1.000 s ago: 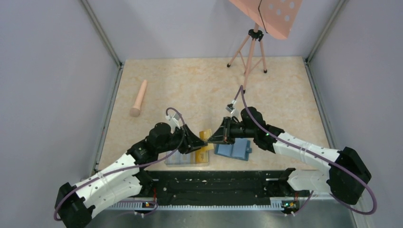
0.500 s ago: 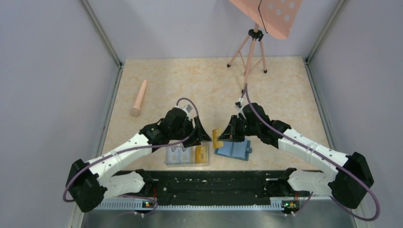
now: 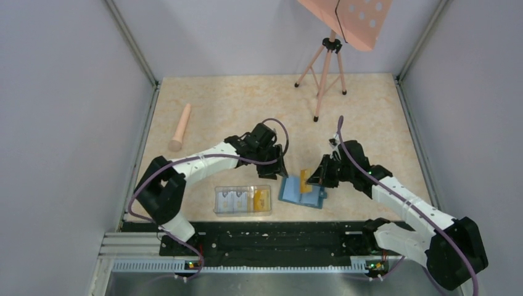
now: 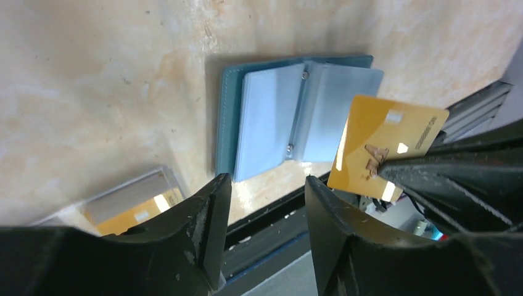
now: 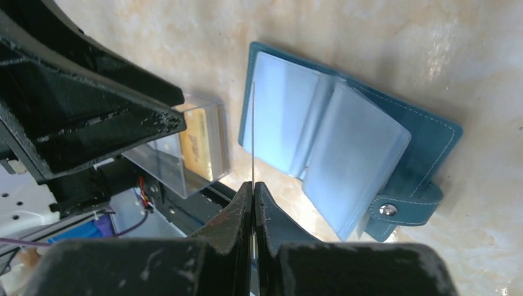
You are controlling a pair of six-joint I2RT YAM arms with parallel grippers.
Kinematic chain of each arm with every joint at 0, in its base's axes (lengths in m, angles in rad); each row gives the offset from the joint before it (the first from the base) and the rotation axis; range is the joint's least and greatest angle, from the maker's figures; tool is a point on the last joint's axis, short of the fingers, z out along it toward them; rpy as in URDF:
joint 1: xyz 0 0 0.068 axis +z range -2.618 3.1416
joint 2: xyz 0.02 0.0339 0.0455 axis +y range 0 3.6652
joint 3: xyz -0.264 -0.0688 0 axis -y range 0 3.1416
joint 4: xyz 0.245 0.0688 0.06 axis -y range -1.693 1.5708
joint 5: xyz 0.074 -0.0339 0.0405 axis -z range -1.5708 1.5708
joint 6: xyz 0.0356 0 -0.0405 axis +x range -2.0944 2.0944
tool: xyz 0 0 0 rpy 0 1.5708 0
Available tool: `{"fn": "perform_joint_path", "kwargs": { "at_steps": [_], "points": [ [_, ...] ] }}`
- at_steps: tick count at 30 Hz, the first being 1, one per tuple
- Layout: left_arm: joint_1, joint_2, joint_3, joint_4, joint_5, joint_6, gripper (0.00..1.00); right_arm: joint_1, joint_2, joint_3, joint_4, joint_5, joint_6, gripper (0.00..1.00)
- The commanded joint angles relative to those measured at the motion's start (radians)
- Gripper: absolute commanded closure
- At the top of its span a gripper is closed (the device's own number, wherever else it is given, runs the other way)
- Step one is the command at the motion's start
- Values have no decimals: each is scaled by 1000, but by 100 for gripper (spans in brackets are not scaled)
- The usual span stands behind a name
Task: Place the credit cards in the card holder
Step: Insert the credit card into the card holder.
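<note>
The teal card holder [image 3: 302, 193] lies open on the table, its pale blue pockets [image 4: 271, 117] facing up. My right gripper [image 3: 316, 177] is shut on a yellow-orange credit card [image 3: 304, 181] and holds it upright just above the holder's middle. The right wrist view shows that card edge-on [image 5: 253, 132] between the closed fingers. In the left wrist view its flat face [image 4: 382, 148] shows. My left gripper [image 3: 280, 168] hangs open and empty beside the holder's left edge. Another yellow card [image 4: 132, 206] lies in a clear box.
The clear plastic box [image 3: 242, 200] with cards sits left of the holder, near the black front rail [image 3: 271, 237]. A pink cylinder [image 3: 180, 127] lies at far left. A pink tripod [image 3: 322, 68] stands at the back.
The left gripper swung right, beside the holder. The right gripper kept the card and carried it right, over the open holder.
</note>
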Motion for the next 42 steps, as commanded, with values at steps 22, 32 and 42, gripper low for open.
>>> {"fn": "perform_joint_path", "kwargs": {
  "at_steps": [22,32,42],
  "points": [
    [-124,259,72,106,-4,-93,72,-66,24,-124,103,23,-104,100],
    [-136,225,51,155,13,-122,68,-108,-18,-120,44,27,-141,100],
    [-146,147,16,22,-103,-73,60,-146,-52,-167,58,-8,-134,100]
  ]
}}
